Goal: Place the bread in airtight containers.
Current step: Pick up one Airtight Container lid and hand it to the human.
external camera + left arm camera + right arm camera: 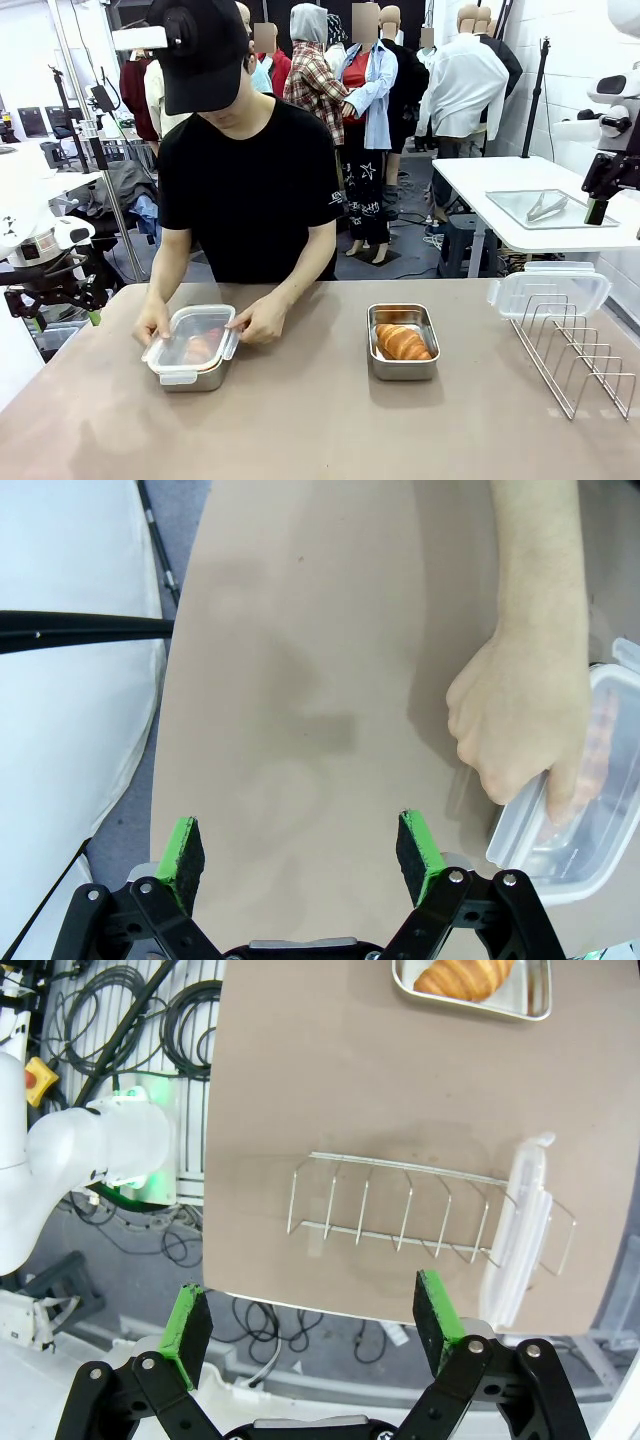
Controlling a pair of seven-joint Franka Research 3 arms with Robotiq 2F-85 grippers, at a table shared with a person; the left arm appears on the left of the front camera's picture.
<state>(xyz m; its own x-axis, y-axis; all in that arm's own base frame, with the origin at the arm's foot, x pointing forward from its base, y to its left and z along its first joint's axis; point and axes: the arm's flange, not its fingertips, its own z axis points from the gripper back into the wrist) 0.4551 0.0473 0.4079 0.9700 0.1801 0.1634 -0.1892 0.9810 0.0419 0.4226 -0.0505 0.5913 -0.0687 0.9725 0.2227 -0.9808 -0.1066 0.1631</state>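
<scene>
Front view, hands (262, 322) on lid (190, 345), croissant (403, 342) in open tin (403, 372), left tool (300, 845) released, right tool (312, 1312) released.

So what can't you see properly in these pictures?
- Front view: the bread under the clear lid is a blur through plastic; how many pieces, cannot tell.
- Front view: the person's hands cover parts of the lid's side clips.
- Right wrist view: the open tin and its croissant are cut by the top edge.
</scene>
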